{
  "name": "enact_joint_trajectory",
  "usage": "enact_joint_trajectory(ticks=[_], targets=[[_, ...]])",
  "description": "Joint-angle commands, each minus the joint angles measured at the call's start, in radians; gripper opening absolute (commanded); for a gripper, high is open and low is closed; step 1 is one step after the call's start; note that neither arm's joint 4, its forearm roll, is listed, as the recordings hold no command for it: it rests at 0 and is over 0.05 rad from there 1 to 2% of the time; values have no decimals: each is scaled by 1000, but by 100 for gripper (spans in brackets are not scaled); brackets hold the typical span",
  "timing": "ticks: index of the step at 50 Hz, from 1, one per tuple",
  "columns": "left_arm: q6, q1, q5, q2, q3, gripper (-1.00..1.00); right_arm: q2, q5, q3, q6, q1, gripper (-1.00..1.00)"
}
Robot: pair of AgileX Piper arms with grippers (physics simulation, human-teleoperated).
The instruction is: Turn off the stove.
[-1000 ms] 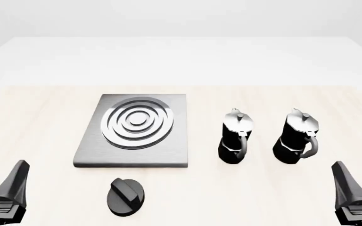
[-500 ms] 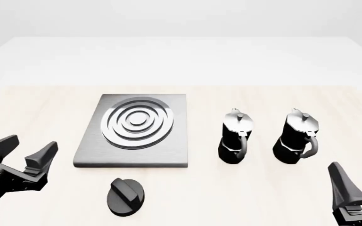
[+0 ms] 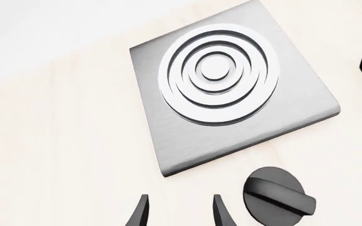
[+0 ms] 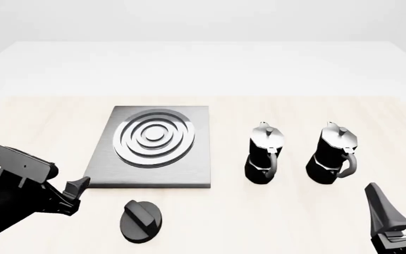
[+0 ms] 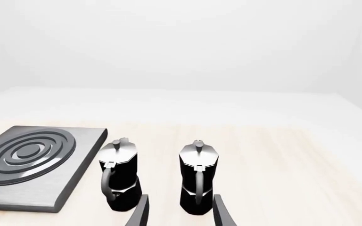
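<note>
Front view: I see the stove [image 4: 151, 149], a flat grey metal slab, lying left of centre on the pale wooden table [image 4: 210, 222]. Its silver burner rings [image 4: 154, 137] fill most of the slab's top. The round black knob [image 4: 141, 220] with its raised bar lies on the table just near of the slab's near edge, apart from it, with the bar running diagonally.

My left gripper [image 4: 74, 191] is low at the near left, reaching toward the right; its tip lies to the left of the knob and near the slab's near-left corner, touching neither. In the left wrist view the fingers [image 3: 141, 213] stand apart with bare table between them, nothing held. The knob [image 3: 278, 197] lies to one side of them, and the stove [image 3: 231, 92] lies beyond.

My right gripper [image 4: 403, 203] is at the near right edge, fingers pointing up and spread. In the right wrist view the fingers [image 5: 219, 212] are likewise apart and empty.

Two moka pots stand upright to the right of the stove, side by side and not touching: the left moka pot [image 4: 264, 154] and the right moka pot [image 4: 333, 154], each black below with a silver top. Both are well apart from the knob.
</note>
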Motion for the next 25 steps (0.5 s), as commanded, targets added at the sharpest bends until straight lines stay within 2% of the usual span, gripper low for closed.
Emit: enact_joint_trajectory(ticks=[1,2,6,12,25], targets=[[-5,-48,-42,152,39,100,12,-5,0,2,1,100],[-60,-67,-38,155,33,100,10,-4,0,2,2,100],[-23,-42,-84,194,54,100,6,1,0,2,1,100],[-33,-54,-107,212,71,100,24,-12,0,1,0,100],[-18,-26,-258,358,113,100,31,-17,0,0,3,100]])
